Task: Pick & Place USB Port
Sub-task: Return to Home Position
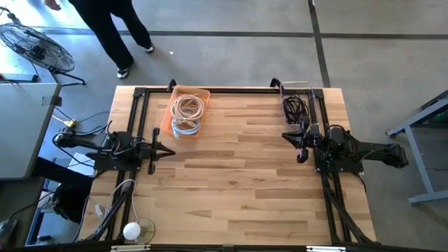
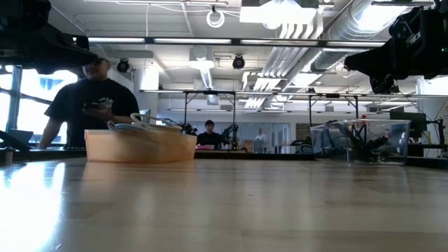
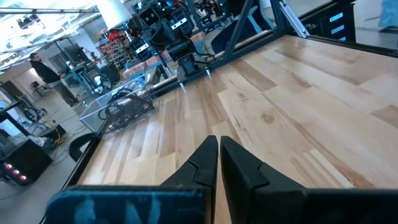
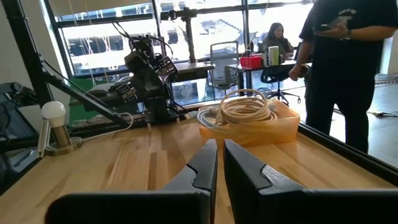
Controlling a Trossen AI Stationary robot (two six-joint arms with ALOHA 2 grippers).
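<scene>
An orange tray (image 1: 187,112) near the table's far edge, left of centre, holds coiled white and beige cables (image 4: 245,109). A clear bin (image 1: 299,106) at the far right holds dark cables (image 3: 124,109). My left gripper (image 1: 170,151) waits shut at the table's left side, above the wood, with the tray beyond it toward the far edge. My right gripper (image 1: 288,136) waits shut at the right side, just short of the clear bin. Neither touches anything. No separate USB port shows.
Black frame rails (image 1: 231,89) run along the far, left and right edges of the table. A white round lamp (image 1: 133,230) with a cord sits at the near left corner. Bare wood (image 1: 238,182) lies between the arms. A person (image 2: 94,105) stands beyond the far edge.
</scene>
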